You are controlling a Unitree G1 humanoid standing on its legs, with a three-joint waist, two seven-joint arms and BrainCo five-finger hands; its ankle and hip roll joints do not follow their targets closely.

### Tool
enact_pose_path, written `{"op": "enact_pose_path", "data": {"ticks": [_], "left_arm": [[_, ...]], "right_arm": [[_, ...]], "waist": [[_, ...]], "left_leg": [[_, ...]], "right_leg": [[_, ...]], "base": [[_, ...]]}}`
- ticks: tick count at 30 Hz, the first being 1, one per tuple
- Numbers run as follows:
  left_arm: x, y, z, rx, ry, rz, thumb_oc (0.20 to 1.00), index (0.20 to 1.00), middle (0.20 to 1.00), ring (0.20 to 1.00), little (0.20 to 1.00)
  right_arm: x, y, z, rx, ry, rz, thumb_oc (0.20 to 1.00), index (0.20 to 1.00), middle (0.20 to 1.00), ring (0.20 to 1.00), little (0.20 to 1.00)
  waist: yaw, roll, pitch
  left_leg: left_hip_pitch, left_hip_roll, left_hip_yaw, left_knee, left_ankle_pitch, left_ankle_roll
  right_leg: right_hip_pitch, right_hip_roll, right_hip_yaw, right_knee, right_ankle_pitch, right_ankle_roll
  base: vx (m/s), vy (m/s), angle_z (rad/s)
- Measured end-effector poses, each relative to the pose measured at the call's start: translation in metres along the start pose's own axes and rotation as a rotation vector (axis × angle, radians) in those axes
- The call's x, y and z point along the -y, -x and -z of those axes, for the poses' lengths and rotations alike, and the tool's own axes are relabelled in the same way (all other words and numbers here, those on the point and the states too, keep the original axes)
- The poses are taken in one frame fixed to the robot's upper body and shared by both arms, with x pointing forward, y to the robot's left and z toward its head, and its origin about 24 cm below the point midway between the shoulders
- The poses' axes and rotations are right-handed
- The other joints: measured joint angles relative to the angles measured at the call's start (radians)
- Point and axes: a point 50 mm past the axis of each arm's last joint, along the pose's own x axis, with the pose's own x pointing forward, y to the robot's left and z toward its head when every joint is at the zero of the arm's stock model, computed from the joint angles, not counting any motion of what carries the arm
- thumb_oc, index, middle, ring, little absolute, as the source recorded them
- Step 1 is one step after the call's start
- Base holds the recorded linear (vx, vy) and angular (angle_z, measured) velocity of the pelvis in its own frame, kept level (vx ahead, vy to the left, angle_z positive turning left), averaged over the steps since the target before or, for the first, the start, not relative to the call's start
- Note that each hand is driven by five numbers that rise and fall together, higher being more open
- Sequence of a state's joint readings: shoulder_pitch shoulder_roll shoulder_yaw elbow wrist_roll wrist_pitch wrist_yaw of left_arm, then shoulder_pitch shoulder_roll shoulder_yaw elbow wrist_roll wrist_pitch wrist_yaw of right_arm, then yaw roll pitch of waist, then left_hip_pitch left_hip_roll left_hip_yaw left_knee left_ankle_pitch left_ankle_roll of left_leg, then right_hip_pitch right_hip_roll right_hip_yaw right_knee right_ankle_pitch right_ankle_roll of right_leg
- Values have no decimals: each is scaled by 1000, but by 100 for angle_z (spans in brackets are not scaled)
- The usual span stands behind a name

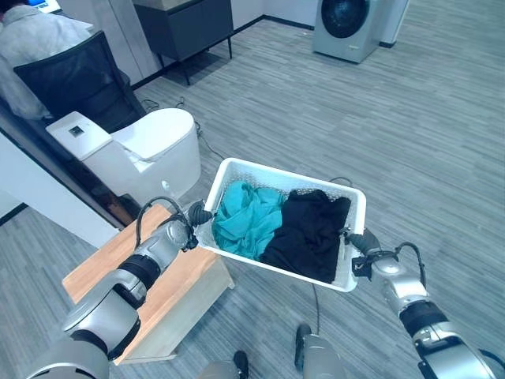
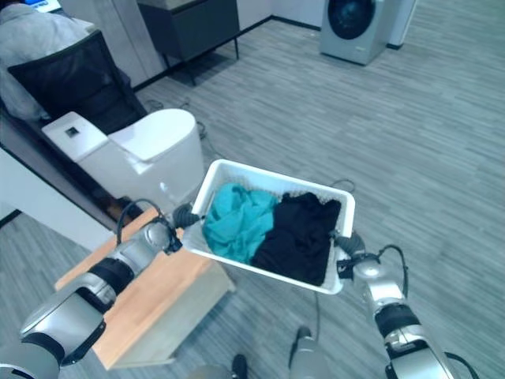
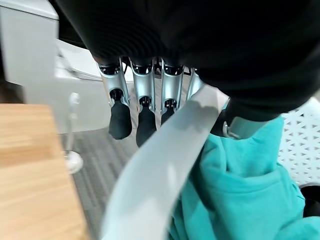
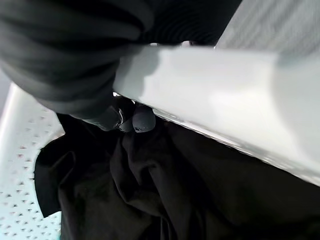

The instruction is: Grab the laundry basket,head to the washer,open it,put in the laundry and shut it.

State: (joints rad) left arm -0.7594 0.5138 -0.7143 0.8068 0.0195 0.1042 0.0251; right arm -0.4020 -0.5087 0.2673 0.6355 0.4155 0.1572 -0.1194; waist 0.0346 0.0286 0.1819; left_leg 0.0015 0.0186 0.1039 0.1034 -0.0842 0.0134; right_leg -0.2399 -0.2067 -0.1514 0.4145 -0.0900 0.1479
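In the left eye view, one white basket (image 1: 237, 169) is held in the air between two hands, past the far corner of a wooden worktop (image 1: 177, 276); the left hand (image 1: 197, 215) curls on its left rim, the right hand (image 1: 357, 241) on its right rim. Inside lie two garments: teal cloth (image 1: 246, 217) left, black cloth (image 1: 310, 229) right. Open grey plank floor (image 1: 394, 134) runs to one washer (image 1: 345, 24) at the far wall. One toilet (image 1: 146, 150) stands close left. In the left wrist view, fingers (image 3: 120, 117) hook over the rim. In the right wrist view, fingertips (image 4: 142, 119) clamp under the rim above the black cloth.
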Motion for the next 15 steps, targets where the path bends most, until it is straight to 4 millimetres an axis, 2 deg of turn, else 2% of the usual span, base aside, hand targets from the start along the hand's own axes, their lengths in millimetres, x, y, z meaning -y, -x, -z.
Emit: {"op": "enact_pose_path", "data": {"ticks": [1,2,4,5,6,7,12,15], "left_arm": [[0,0,1,-3,-1,-3,200,200,200,200,200],[4,-1,0,-8,3,3,200,200,200,200,200],[9,-2,0,-14,13,13,200,200,200,200,200],[9,-2,-1,-10,17,14,200,200,200,200,200],[11,-2,-2,-8,19,16,200,200,200,200,200],[13,-3,-5,0,29,18,200,200,200,200,200],[23,-5,-15,22,44,42,200,200,200,200,200],[32,-6,-21,36,50,65,200,200,200,200,200]], "right_arm": [[0,-1,-4,10,2,0,200,200,200,200,200],[3,-2,-7,16,7,10,200,200,200,200,200],[6,-2,-6,11,18,19,200,200,200,200,200],[8,-1,-6,10,24,23,200,200,200,200,200],[9,-1,-6,10,24,25,200,200,200,200,200],[14,-1,-7,11,30,38,200,200,200,200,200],[27,3,1,-9,42,64,200,200,200,200,200],[36,6,7,-25,39,87,200,200,200,200,200]], "waist": [[5,-13,-7],[6,11,-3],[-7,16,-6],[-11,16,-6],[-10,16,-6],[-21,18,-7],[-29,29,-1],[-45,39,4]], "left_leg": [[-2,1,8,-11,8,-16],[-4,25,14,-20,28,-26],[9,37,21,-63,86,-40],[28,60,27,-86,110,-51],[34,67,28,-88,111,-53],[33,91,23,-87,128,-78],[7,141,-5,-87,171,-124],[-15,156,-30,-86,202,-142]], "right_leg": [[99,-15,2,-154,0,6],[123,12,-4,-212,59,-6],[163,33,-21,-297,96,-28],[202,65,-26,-363,125,-48],[216,76,-28,-382,135,-56],[232,100,-40,-408,145,-70],[255,169,-73,-469,166,-105],[257,188,-104,-465,158,-123]], "base": [[-128,-186,-34],[-103,-196,-21],[-76,-198,-3],[-68,-183,-4],[-103,-254,-3],[-105,-241,2],[-73,-224,16],[-12,-168,41]]}}
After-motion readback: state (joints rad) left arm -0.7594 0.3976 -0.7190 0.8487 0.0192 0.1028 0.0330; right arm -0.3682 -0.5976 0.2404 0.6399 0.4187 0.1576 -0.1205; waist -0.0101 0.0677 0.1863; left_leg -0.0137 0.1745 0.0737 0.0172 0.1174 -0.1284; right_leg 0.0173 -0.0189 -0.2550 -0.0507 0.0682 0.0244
